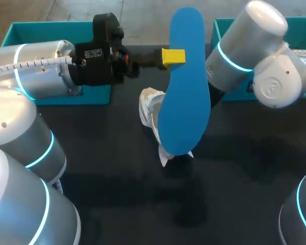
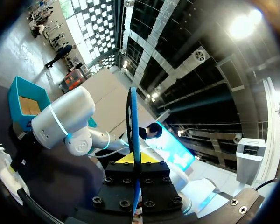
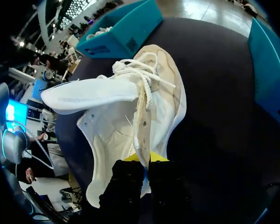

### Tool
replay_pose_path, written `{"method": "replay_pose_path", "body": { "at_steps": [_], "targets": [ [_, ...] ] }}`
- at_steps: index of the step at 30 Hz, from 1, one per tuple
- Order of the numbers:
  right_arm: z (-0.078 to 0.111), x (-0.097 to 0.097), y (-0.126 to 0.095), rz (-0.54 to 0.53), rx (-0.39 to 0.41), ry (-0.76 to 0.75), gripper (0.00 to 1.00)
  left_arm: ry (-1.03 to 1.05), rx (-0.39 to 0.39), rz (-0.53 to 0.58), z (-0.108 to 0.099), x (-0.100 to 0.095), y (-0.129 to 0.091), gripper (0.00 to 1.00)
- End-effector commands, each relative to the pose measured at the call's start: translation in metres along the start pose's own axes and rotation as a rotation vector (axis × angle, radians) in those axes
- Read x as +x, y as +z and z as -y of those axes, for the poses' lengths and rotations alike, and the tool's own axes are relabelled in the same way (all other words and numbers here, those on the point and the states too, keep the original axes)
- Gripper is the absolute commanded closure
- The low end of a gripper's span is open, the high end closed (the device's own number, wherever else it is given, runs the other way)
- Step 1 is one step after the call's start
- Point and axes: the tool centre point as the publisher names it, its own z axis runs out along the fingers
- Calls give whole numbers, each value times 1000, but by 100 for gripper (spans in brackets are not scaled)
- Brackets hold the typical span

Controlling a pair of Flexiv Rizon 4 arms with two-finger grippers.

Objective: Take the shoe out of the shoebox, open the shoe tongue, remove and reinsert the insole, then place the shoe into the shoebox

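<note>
while aloft, insole [image 1: 186,87] between left jaws

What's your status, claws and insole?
Left claw shut on blue insole, held aloft. Right claw shut on white shoe, tongue open. Nothing seen blocking.

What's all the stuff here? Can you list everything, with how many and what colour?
insole: one, blue, held up in the air above the shoe
shoe: one, white, with white laces, on the table near the middle, tongue pulled open
shoeboxes: two, teal, on the far side of the table, one on the left, one on the right
table: one, black, under everything
left gripper: one, black with yellow tips, shut on the edge of the insole
right gripper: one, black with yellow tips, shut on the shoe's upper edge by the lace holes
</note>
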Motion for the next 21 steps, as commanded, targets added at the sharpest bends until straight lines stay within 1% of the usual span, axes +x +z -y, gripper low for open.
{"method": "replay_pose_path", "body": {
  "at_steps": [1, 4, 8, 13, 21],
  "targets": [
    [3, 0, 8, -25, -59, 14, 100, 0, 4, 0, -2, 0, 0, 100],
    [3, 3, 13, -34, -64, 40, 100, 0, 4, 0, -2, 0, 0, 100],
    [5, 4, 17, -39, -111, 88, 100, 0, 4, 0, -2, 0, 0, 100],
    [7, 3, 21, -55, -137, 117, 100, 0, 4, 0, -2, 0, 0, 100],
    [9, 0, 32, -74, -127, 120, 100, 0, 4, 0, -2, 0, 0, 100]
  ]
}}
